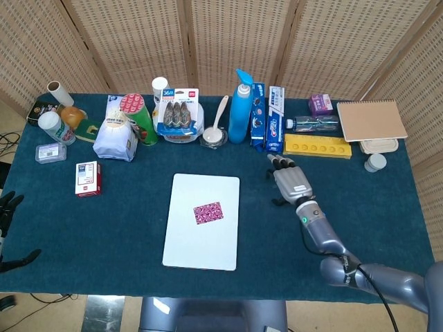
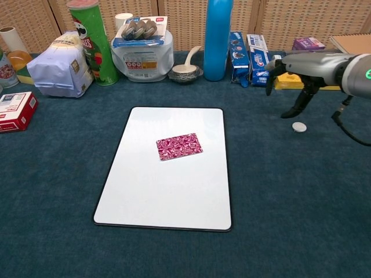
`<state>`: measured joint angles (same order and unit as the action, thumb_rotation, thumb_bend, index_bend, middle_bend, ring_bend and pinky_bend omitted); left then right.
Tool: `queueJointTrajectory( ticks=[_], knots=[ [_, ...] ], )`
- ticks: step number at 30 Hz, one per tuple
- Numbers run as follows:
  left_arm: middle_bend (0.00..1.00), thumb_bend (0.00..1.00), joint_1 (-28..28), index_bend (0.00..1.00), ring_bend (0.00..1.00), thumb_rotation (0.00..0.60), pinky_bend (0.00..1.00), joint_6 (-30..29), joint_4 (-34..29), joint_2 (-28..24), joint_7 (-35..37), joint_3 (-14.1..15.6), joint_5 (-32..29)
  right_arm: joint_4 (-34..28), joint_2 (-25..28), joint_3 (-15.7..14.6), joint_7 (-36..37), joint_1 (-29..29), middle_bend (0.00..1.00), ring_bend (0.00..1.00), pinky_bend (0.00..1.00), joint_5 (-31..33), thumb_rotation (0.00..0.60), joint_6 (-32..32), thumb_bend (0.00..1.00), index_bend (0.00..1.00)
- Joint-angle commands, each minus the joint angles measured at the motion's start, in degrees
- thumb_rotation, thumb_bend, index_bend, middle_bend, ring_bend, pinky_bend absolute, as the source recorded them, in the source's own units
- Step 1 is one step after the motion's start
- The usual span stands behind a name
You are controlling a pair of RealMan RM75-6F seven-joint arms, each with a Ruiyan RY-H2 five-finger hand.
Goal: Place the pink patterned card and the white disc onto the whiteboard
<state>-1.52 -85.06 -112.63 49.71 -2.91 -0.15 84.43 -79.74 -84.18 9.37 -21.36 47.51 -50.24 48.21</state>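
The whiteboard (image 1: 201, 245) (image 2: 168, 197) lies flat at the table's centre. On it, flat and untouched, rests the pink patterned card (image 1: 208, 212) (image 2: 179, 146). The small white disc (image 2: 299, 127) sits on the blue cloth to the right of the board. In the chest view my right hand (image 2: 301, 72) hovers just above and behind the disc, fingers (image 2: 299, 104) pointing down and apart, holding nothing. In the head view the same right hand (image 1: 291, 182) covers the disc. My left hand appears only in the head view, at the far left edge.
A row of goods lines the back edge: a Pringles can (image 2: 88, 40), a blue bottle (image 2: 218, 35), toothpaste boxes (image 2: 258, 58) and a yellow tray (image 1: 317, 146) just behind my right hand. A red and white box (image 1: 88, 178) lies at the left.
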Motion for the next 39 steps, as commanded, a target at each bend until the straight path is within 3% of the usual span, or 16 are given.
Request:
queueJointTrajectory(
  ticks=[1,12,23,39],
  knots=[
    [0.0,0.12,-0.1,0.0,0.0,0.6,0.11,0.1,-0.2,0.2,-0.5,0.0,-0.2,4.4,-0.2,-1.1,3.9,-1.6,0.04,0.01,0.09,-2.2,0.6,-2.7,0.27,0.35],
    [0.0,0.12,-0.3,0.0,0.0,0.6,0.11,0.7,-0.4,0.3,-1.0,0.0,-0.6,10.0,-1.9,-2.6,10.6,-3.7,0.04,0.02,0.09,-6.8,0.6,-5.5,0.28,0.36],
    [0.0,0.12,-0.3,0.0,0.0,0.6,0.11,0.9,-0.5,0.4,-1.4,0.1,-0.5,14.9,-3.8,-2.1,16.6,-4.6,0.05,0.02,0.1,-10.7,0.6,-6.8,0.29,0.39],
    [0.0,0.12,-0.6,0.0,0.0,0.6,0.11,1.5,-0.8,0.8,-2.6,0.2,-0.8,17.7,-5.6,-1.2,18.8,-4.6,0.06,0.02,0.1,-11.8,0.6,-8.7,0.32,0.43]
  ],
)
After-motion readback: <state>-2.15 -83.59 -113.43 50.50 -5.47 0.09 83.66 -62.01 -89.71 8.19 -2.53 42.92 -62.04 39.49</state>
